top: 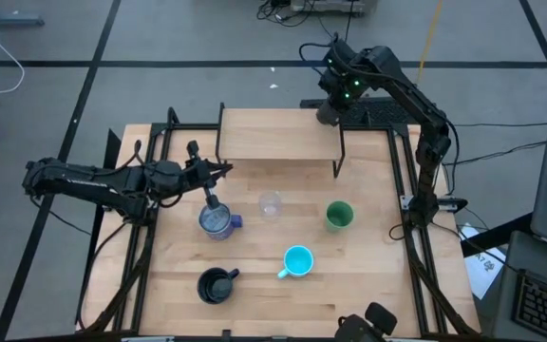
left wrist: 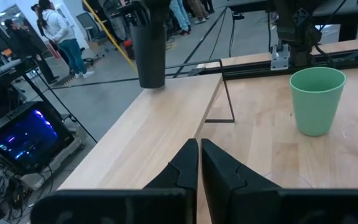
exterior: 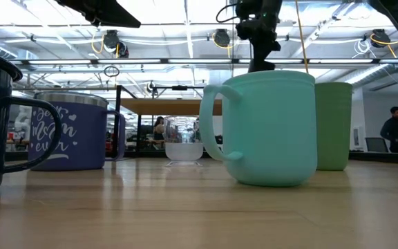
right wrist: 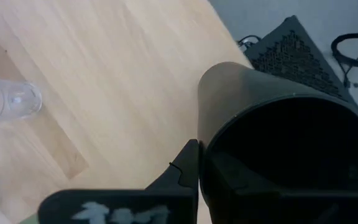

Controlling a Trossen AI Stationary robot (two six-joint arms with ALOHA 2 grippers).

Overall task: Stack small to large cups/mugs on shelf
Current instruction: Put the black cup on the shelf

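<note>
The right gripper [top: 328,112] has its fingers clamped on the black tumbler's [left wrist: 149,46] rim at the shelf's [top: 273,138] far right corner. It should seat flat before letting go. The left gripper [top: 224,170] waits, fingers together, by the shelf's left edge.

Shelf [top: 278,144]: light-wood platform on black legs, at the table's far edge.
Black tumbler [top: 328,114]: upright at shelf's right end.
Clear glass [top: 271,204], green cup [top: 339,216], blue-purple mug [top: 216,220]: upright just before the shelf.
Cyan mug [top: 297,261], dark mug [top: 216,285]: farther forward.
</note>
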